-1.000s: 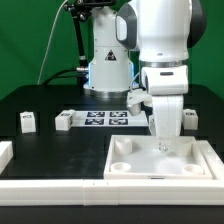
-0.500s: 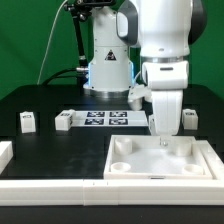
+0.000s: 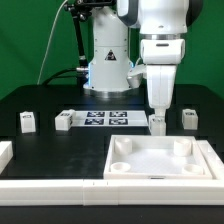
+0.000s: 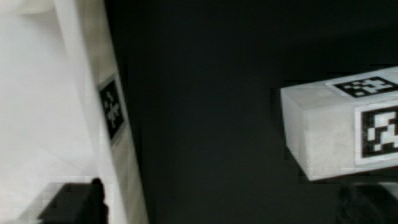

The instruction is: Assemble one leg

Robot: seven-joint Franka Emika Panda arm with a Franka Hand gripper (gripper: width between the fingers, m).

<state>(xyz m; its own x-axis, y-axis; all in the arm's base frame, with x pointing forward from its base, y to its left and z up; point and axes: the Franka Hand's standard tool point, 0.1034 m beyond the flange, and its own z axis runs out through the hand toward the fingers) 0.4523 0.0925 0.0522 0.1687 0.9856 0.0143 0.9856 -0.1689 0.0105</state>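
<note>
Four legs, small white posts with marker tags, stand on the black table: two at the exterior view's left point(image 3: 27, 121) point(image 3: 64, 120) and two at its right point(image 3: 187, 118). My gripper point(image 3: 157, 122) hangs just behind the far rim of the large white tray-like piece point(image 3: 160, 182). In the wrist view my gripper point(image 4: 217, 205) is open with only dark table between the fingertips point(image 4: 71, 200). A tagged leg point(image 4: 347, 125) lies beyond one finger, untouched. The tray's tagged rim point(image 4: 98, 110) runs beside the other finger.
The marker board point(image 3: 105, 118) lies between the left legs and my gripper. The robot's white base point(image 3: 108, 70) stands behind it. Another white piece point(image 3: 5, 152) shows at the exterior view's left edge.
My gripper has risen out of the tray's far right corner and moved back over its far rim. The legs and the tray have not moved.
</note>
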